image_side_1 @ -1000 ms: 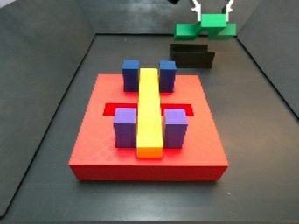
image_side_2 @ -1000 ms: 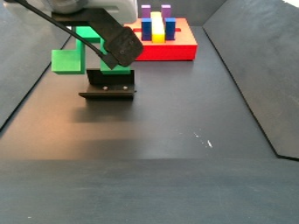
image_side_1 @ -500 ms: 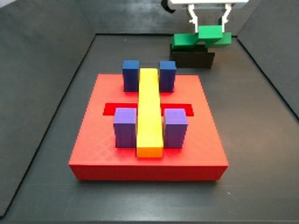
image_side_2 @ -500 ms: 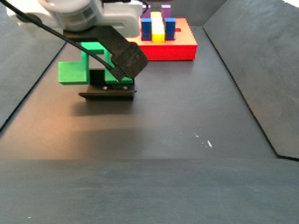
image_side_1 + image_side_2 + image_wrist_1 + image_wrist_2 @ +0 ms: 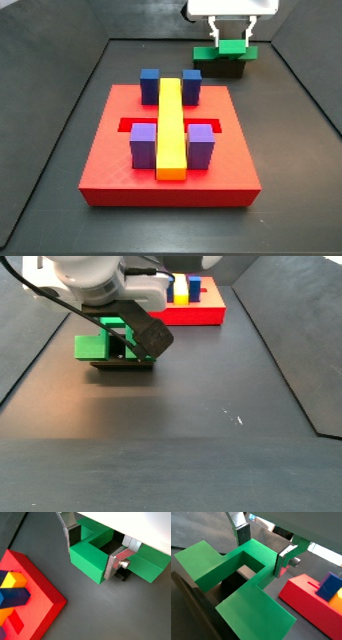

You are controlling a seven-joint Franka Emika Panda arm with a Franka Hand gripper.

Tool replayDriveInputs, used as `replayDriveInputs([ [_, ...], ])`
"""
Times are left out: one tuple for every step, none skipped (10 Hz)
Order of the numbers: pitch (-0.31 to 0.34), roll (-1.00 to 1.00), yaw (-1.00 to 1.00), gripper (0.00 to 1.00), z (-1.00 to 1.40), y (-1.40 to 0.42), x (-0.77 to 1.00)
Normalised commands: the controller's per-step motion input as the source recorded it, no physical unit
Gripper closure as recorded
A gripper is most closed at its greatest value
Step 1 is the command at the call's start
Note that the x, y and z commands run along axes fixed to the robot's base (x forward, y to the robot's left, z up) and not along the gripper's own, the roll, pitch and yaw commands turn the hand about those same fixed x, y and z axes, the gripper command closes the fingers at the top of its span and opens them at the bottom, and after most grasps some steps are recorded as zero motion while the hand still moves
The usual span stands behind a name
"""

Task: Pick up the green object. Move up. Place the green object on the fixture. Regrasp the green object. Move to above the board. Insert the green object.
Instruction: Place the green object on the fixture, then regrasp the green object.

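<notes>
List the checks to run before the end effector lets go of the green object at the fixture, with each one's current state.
1. End effector holds the green object: ok, the silver fingers press its narrow middle in both wrist views.
2. Green object is over the fixture: ok in both side views.
3. Green object is fully seated in the fixture: cannot tell; the arm hides the contact.
4. Green object is level: ok, it looks flat in a side view.
5. Board is apart from the fixture: ok.
6. Board slots are free for insertion: cannot tell which slot is meant.
</notes>
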Motion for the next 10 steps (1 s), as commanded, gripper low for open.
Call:
replayDriveInputs([
  [0.009, 0.0, -0.06, 1.0, 0.0, 0.0, 0.03],
  [0.0, 0.0, 0.0, 1.0, 0.0, 0.0, 0.0],
  [0.0, 0.0, 0.0, 0.0, 0.0, 0.0, 0.0],
  [0.0, -0.03, 0.0, 0.0, 0.0, 0.0, 0.0],
  [-0.026, -0.25, 0.0, 0.0, 0.06, 0.0, 0.05],
  [0.0, -0.44, 0.12, 0.0, 0.41, 0.25, 0.12],
  [0.057, -0.33, 0.07, 0.0, 0.56, 0.25, 0.09],
  [0.134, -0.21, 0.1, 0.0, 0.59, 0.14, 0.14],
  [0.2, 0.28, 0.1, 0.0, 0.58, -0.11, 0.0],
  [0.22, 0.71, 0.07, 0.0, 0.63, -0.37, -0.01],
])
